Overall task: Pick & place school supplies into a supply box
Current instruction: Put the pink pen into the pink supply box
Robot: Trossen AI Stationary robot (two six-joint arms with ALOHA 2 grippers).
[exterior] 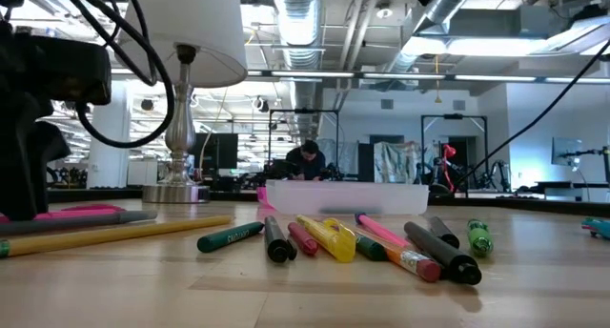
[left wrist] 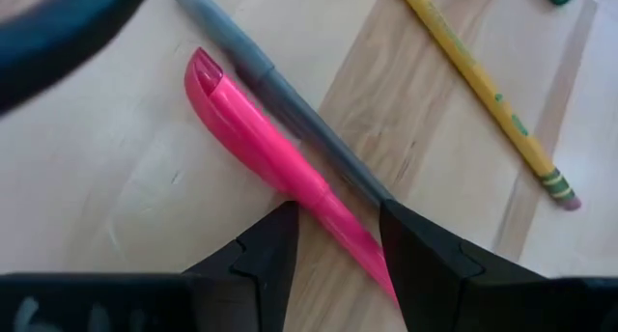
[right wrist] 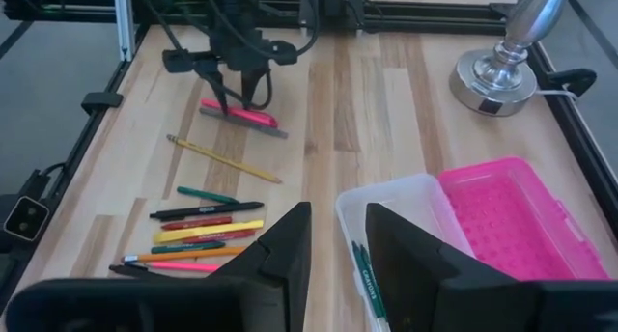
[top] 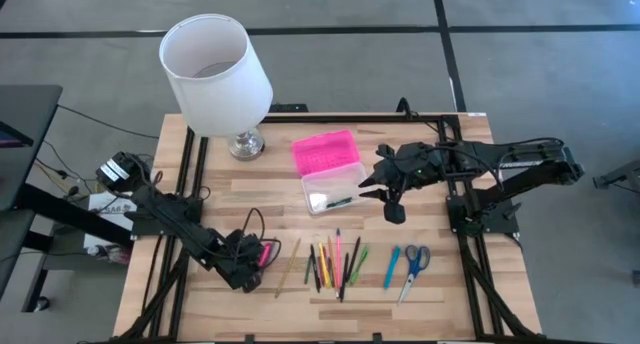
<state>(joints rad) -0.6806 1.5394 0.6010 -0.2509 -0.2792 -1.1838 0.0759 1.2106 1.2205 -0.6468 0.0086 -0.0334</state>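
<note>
Landmark: supply box (top: 329, 170), lying open on the wooden desk (top: 440, 284) just beside the lamp base, pink lid folded back toward the lamp, clear base toward the pens

- Supply box contents: two dark green pens in the clear base (right wrist: 386, 226), seen from above and in the right wrist view
- Left hand (left wrist: 333, 245): well away from the box, out past the yellow pencil, lowered onto the desk; fingers (left wrist: 266, 260) apart, straddling a pink highlighter (left wrist: 275, 158) and seemingly touching its sides, though the highlighter lies flat on the wood, not lifted
- Grey marker (left wrist: 280, 96): touching the pink highlighter along its length, partly under the same fingers
- Yellow pencil (top: 288, 266): on the desk between the left hand and the pen group, tilted
- Right hand (right wrist: 336, 237): hanging just beside the box's clear base, on the side away from the lamp; fingers apart, gripping nothing
- Pen group (top: 335, 262): near the box's clear end, a loose fan of green, black, red, yellow, orange and pink pens and markers
- Blue pen (top: 391, 267) and blue-handled scissors (top: 413, 267): beyond the pen group, farther from the left hand
- Lamp (top: 215, 69): white shade, silver foot, standing just beside the box's pink lid
- Background, low view: a person seated far behind the box
</note>
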